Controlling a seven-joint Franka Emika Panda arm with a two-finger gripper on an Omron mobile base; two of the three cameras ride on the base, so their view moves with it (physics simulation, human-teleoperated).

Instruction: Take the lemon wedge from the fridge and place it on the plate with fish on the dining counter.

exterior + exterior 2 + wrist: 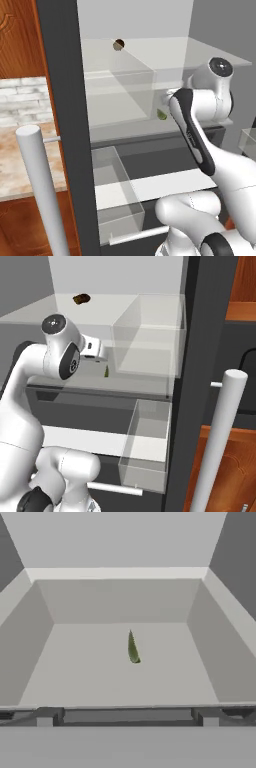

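So you've got the fridge [65, 100] standing wide open in front of you, dark grey frame, pale grey inside, with a long silver bar handle [42, 195] sticking up at the near left of the left base view and another one [217, 441] at the near right of the right base view. Clear door bins [147, 446] hang on the inner side, and a clear box [150, 336] sits on the shelf.

Your arm [200, 135] reaches up from the base into the middle shelf [120, 677], with the hand pointing toward the back wall. In the hand view the two dark fingers [127, 716] sit at the bottom, spread all the way apart, nothing between them.

The lemon wedge [132, 648] is lying on that middle shelf, roughly centre between its side edges and a bit nearer the back edge than the front one. It's straight ahead of the fingers, not touching them. You can also catch it as a little green speck just past the wrist in the left base view [162, 114] and just beyond the hand in the right base view [106, 372].

One shelf up, near the back, there's a dark brown round thing [118, 45].
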